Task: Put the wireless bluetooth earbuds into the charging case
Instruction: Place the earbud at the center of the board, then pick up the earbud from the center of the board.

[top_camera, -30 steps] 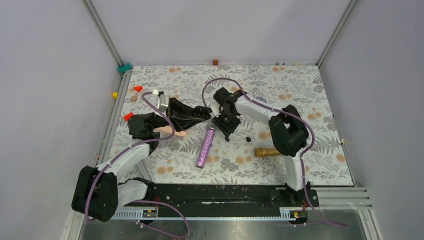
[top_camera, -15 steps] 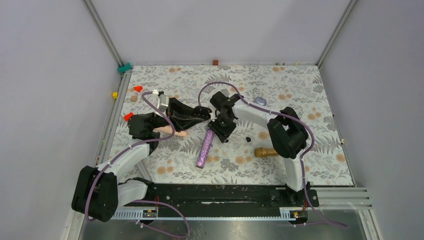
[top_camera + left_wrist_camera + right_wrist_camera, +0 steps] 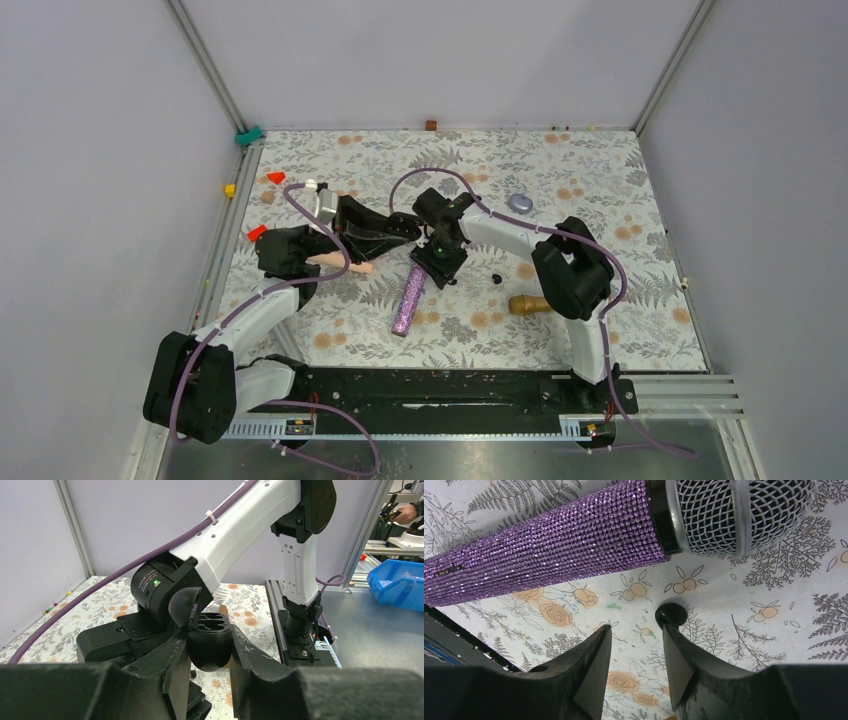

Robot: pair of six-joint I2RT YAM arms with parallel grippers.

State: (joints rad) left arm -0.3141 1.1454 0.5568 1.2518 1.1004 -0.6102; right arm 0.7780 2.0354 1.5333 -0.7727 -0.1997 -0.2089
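Right gripper [image 3: 636, 630] hovers half-open and empty, an earbud [image 3: 671, 615] just off one fingertip, not between the jaws (the mic [image 3: 574, 540] lies beyond). Best to sidestep and straddle the bud before closing. Left gripper [image 3: 209, 637] clamps the open case [image 3: 210, 650], its wells empty.

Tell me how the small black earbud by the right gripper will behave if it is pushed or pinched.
The earbud looks rounded and smooth, so it will probably roll or skid when nudged. It is tiny beside the right gripper, so likely very light, and may slip from a pinch.
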